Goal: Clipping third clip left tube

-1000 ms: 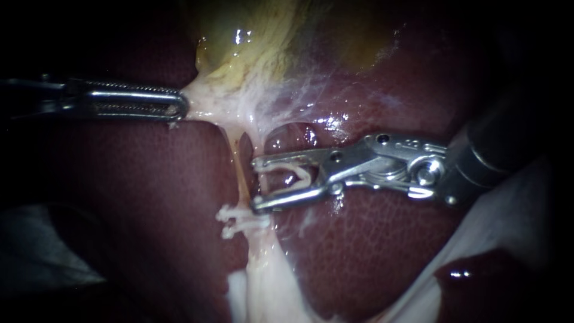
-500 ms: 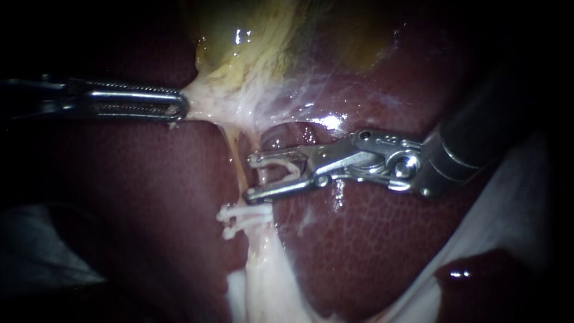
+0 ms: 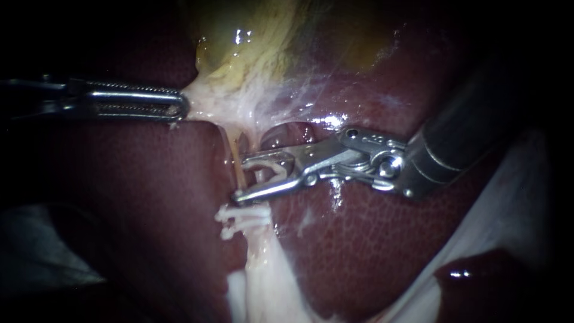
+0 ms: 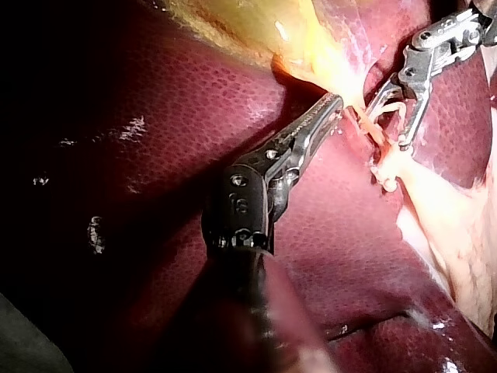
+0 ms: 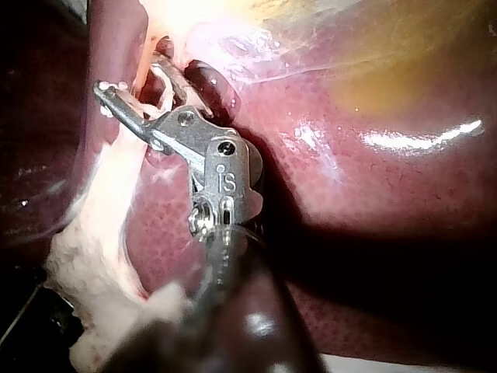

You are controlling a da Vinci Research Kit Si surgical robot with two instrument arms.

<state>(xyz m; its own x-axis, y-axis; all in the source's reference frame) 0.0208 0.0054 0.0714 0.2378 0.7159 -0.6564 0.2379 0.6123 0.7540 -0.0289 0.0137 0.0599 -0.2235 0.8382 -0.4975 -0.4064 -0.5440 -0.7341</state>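
The thin yellowish left tube [image 3: 238,157] runs down from the pale tissue under the gallbladder [image 3: 263,36]. Two white clips [image 3: 239,218] sit across it lower down. My right instrument [image 3: 241,178] comes in from the right and carries a white clip [image 3: 278,170] between its spread jaws. The jaw tips straddle the left tube just above the two clips. My left instrument [image 3: 179,107] is shut on pale tissue at the gallbladder's lower end and holds it taut to the left. The left wrist view shows the left instrument [image 4: 334,101] beside the right instrument [image 4: 386,124]. The right wrist view shows the right instrument [image 5: 130,76] around the strand.
Dark red liver [image 3: 371,239] lies under and around everything. Pale fatty tissue [image 3: 263,281] continues below the clips. A white sheet [image 3: 508,209] shows at the right edge beyond the liver.
My right instrument has moved left and slightly up, so its jaws with the clip now straddle the left tube instead of standing beside it. The left instrument has held still.
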